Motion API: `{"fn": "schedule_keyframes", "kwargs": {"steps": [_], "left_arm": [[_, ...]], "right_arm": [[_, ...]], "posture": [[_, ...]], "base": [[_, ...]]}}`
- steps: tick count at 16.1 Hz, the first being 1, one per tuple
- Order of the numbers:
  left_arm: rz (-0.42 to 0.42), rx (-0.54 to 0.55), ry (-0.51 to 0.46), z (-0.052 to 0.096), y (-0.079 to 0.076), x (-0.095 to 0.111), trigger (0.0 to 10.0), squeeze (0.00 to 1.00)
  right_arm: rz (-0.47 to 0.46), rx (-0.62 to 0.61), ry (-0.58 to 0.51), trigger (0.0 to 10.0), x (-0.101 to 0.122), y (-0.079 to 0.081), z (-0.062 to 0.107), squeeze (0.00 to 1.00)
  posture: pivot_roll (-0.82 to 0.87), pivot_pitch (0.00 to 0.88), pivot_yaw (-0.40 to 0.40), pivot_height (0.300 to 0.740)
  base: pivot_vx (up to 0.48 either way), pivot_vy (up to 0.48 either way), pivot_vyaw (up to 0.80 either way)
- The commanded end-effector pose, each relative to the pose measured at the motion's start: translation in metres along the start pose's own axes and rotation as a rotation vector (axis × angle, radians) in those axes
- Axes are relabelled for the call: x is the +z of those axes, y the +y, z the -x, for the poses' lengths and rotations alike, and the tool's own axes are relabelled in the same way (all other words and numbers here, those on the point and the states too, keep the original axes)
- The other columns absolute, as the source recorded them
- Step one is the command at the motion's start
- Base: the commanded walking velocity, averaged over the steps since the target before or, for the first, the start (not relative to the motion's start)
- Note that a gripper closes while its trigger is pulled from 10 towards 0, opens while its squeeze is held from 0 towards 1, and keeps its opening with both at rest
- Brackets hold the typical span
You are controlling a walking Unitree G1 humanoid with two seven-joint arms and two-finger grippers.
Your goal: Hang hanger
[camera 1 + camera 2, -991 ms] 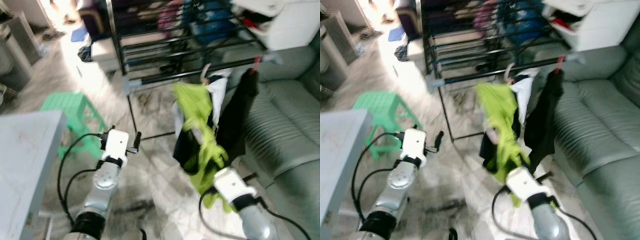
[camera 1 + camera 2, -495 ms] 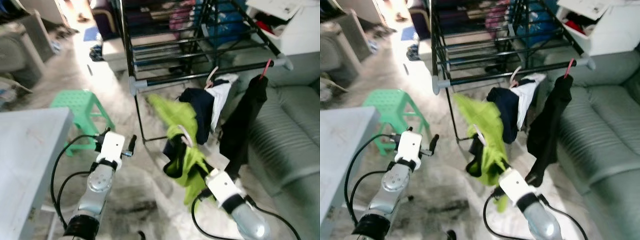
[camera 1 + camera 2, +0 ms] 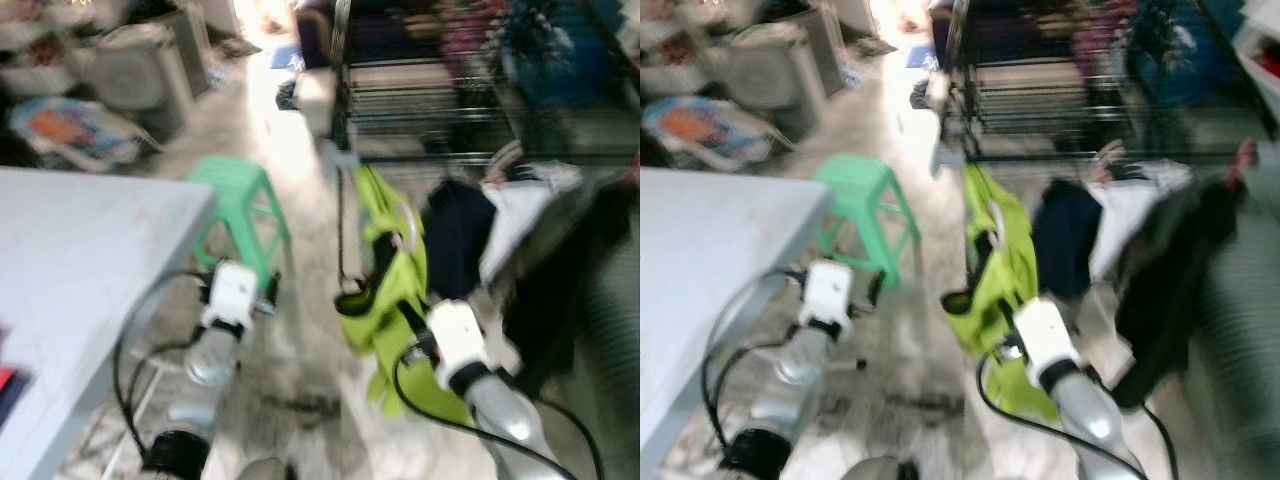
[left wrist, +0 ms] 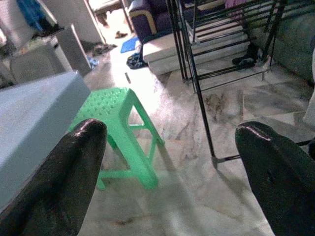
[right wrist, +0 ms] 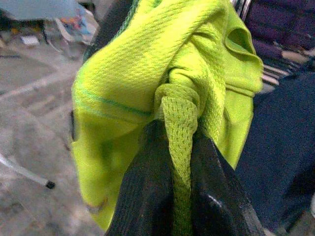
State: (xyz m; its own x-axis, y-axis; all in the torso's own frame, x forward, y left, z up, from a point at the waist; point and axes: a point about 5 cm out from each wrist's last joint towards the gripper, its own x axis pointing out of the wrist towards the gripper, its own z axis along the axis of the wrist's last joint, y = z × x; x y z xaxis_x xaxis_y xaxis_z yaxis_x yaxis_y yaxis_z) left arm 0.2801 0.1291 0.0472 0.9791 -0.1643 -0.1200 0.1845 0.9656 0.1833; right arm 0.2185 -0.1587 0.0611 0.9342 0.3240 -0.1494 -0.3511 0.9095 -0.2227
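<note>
- The right gripper [image 5: 172, 162] pinches a bunched fold of a lime-green garment [image 5: 147, 78] between its two black fingers [image 5: 142, 196], the fabric squeezed tight in the narrow gap between them.
- Above the fingers, in the head views, the green garment rises toward a pale hanger hook [image 3: 402, 222]; the blur makes it impossible to tell whether the hook touches the rail.
- Just beyond the right gripper stands a black drying rack [image 3: 440, 100], with a dark garment [image 3: 455, 235] and a white garment [image 3: 520, 215] hanging beside the green one.
- The left gripper [image 4: 172, 162] is held at about tabletop height over the marble floor [image 4: 197, 196], its fingers [image 4: 64, 177] spread wide apart and holding nothing.
- Ahead of the left fingers, seen between them, stands a green plastic stool [image 4: 118, 137]; one black leg of the rack comes down to the floor nearer the other finger.
- A grey tabletop [image 3: 80, 260] lies on the outer side of the left arm, close to the stool.
- The head views are blurred, so finer detail of the hanger cannot be made out.
</note>
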Motion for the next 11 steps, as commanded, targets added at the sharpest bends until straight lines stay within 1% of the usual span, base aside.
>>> {"fn": "schedule_keyframes", "kwargs": {"steps": [1,2,4,6,8,10,11], "left_arm": [[0.005,0.018,0.019,0.001,0.011,-0.002,10.0,0.00],[0.016,-0.002,0.023,-0.001,0.010,-0.002,10.0,0.00],[0.024,-0.026,0.024,-0.002,0.008,-0.001,10.0,0.00],[0.031,-0.050,0.026,-0.002,0.005,-0.001,10.0,0.00],[0.037,-0.054,0.029,-0.002,0.004,-0.001,10.0,0.00],[0.037,-0.065,0.033,0.000,0.003,-0.002,10.0,0.00],[0.037,-0.070,0.033,0.000,0.003,-0.002,10.0,0.00]], "right_arm": [[-0.014,-0.021,-0.095,10.0,0.021,0.003,-0.009,0.00],[-0.030,-0.094,-0.051,10.0,0.017,-0.008,-0.011,0.00],[-0.032,-0.146,-0.018,10.0,0.018,-0.017,-0.015,0.00],[0.012,-0.167,-0.002,10.0,0.019,-0.022,-0.021,0.00],[-0.017,-0.202,0.007,10.0,0.021,-0.026,-0.024,0.00],[-0.084,-0.228,0.082,10.0,0.017,-0.025,-0.028,0.00],[-0.093,-0.229,0.103,10.0,0.015,-0.025,-0.029,0.00]], "posture": [[-0.09,0.000,0.065,0.740],[-0.09,0.000,0.066,0.740],[-0.09,0.000,0.068,0.740],[-0.09,0.000,0.064,0.740],[-0.09,0.000,0.061,0.740],[-0.09,0.000,0.058,0.740],[-0.09,0.000,0.058,0.740]], "base": [[0.000,0.000,0.00],[0.000,0.480,0.00],[0.000,0.480,0.00],[0.000,0.480,0.00],[0.000,0.480,0.00],[0.000,0.480,0.00],[0.000,0.480,0.00]]}}
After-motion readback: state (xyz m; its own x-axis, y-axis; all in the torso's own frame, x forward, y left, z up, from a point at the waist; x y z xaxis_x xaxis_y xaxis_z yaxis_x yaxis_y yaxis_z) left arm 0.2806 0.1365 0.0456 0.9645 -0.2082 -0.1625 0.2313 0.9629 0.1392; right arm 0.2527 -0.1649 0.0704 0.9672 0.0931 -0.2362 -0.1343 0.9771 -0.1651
